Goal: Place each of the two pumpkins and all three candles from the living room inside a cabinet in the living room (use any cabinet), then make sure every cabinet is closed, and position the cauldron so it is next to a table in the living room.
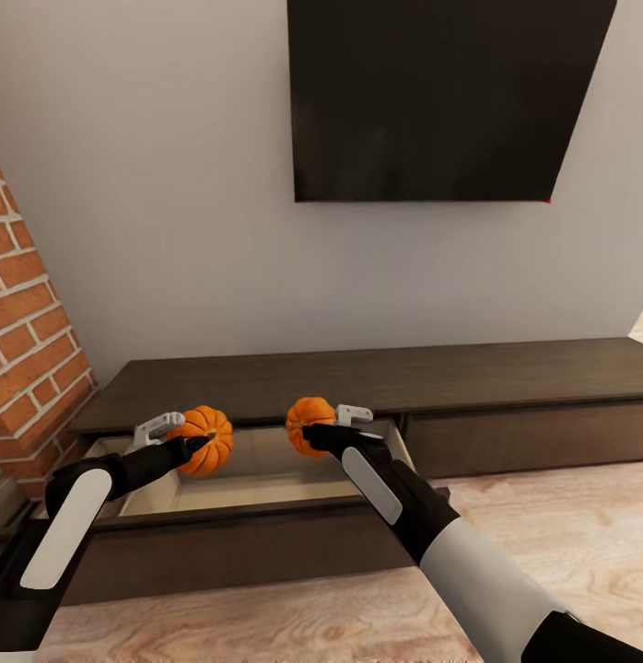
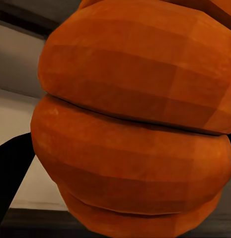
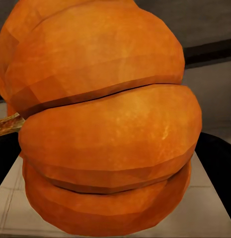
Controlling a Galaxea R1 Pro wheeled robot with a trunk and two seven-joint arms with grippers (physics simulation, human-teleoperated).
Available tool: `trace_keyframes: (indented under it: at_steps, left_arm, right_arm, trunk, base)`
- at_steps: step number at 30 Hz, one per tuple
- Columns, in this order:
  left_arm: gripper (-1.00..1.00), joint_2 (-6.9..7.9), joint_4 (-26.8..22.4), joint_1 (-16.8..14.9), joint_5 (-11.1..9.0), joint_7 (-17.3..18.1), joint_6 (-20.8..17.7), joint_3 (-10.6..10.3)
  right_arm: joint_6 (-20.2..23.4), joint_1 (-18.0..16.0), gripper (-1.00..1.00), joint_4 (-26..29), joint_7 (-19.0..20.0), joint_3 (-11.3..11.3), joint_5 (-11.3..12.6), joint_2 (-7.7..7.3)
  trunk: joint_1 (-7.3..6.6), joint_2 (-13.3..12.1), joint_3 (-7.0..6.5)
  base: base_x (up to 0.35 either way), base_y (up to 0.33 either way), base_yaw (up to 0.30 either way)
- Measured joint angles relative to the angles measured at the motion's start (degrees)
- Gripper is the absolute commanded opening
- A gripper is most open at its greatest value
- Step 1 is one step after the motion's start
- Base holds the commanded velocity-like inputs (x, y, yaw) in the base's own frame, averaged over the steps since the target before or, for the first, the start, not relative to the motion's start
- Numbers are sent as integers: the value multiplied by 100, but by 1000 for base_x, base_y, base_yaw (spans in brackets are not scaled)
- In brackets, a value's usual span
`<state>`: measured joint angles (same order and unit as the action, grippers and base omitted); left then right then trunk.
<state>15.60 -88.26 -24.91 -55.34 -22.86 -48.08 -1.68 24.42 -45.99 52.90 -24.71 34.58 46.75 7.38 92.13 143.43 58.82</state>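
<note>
1. Two pumpkins, bright orange and deeply ribbed, hang in the air over the open drawer [image 1: 257,483] of a long, low, dark-brown cabinet [image 1: 506,373], one in each claw.
2. The left gripper [image 1: 179,440] is clamped on the left pumpkin [image 1: 205,440], which sits at the claw's tip and bulges past it toward the other arm; a short dark stem shows on the pumpkin's top.
3. The right gripper [image 1: 323,425] is closed on the right pumpkin [image 1: 309,424], held at its tip on the side facing the left arm, with a pale grey finger [image 1: 355,414] showing just behind the fruit.
4. From the left wrist camera, the left pumpkin [image 2: 135,124] is a wall of stacked orange lobes parted by dark creases, with the pale drawer interior behind it.
5. From the right wrist camera, the right pumpkin [image 3: 105,129] shows the same smooth, faceted lobes, a brownish stem tip jutting at its edge.
6. The two pumpkins hang near each other but apart, both above the drawer's pale beige interior.
7. Count: two pumpkins, two grippers, one drawer pulled open, one dark wall screen [image 1: 441,97] above the cabinet, and one red-brick column [image 1: 27,331] on the left arm's side.
</note>
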Motion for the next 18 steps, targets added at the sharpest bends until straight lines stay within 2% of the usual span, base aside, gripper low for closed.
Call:
trace_keyframes:
  at_steps: [18]
  left_arm:
    - [-100, 0, 0, 0, 0, 0, 0, 0]
  right_arm:
    - [-1, 0, -100, 0, 0, 0, 1, 2]
  trunk:
    - [46, 24, 399]
  base:
    - [0, 0, 0]
